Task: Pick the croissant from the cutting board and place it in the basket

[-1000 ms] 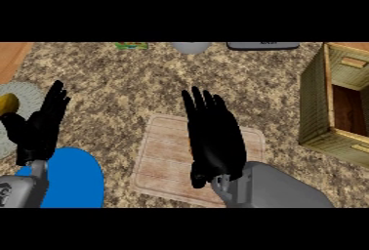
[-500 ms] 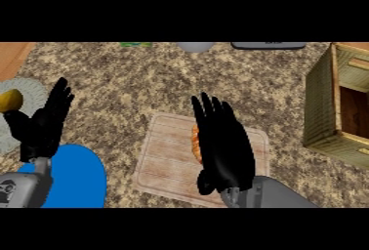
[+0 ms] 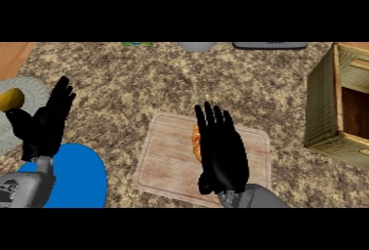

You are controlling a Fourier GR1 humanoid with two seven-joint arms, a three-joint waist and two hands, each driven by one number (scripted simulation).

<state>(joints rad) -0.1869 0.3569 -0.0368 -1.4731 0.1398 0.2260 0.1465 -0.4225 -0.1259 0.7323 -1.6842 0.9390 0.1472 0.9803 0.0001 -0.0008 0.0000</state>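
A pale wooden cutting board (image 3: 169,161) lies on the speckled counter at centre. The croissant (image 3: 195,140), orange-brown, lies on it and is mostly hidden: only a sliver shows along the left edge of my right hand (image 3: 222,156). That hand hovers over the croissant with fingers straight, pointing away from me, open. The wooden basket (image 3: 324,107) stands at the right edge, its dark inside showing. My left hand (image 3: 45,124) rests open at the left, fingers up, holding nothing.
A blue plate (image 3: 75,178) lies at the lower left beside my left forearm. A pale plate (image 3: 16,129) at the left edge bears a yellow-brown item (image 3: 10,99). A grey bowl (image 3: 196,46), a dark tray (image 3: 270,45) and a green item (image 3: 137,44) line the far edge.
My right hand has shifted rightward and toward me, uncovering the croissant's left edge. The view has moved so the basket sits further right. My left hand stays put.
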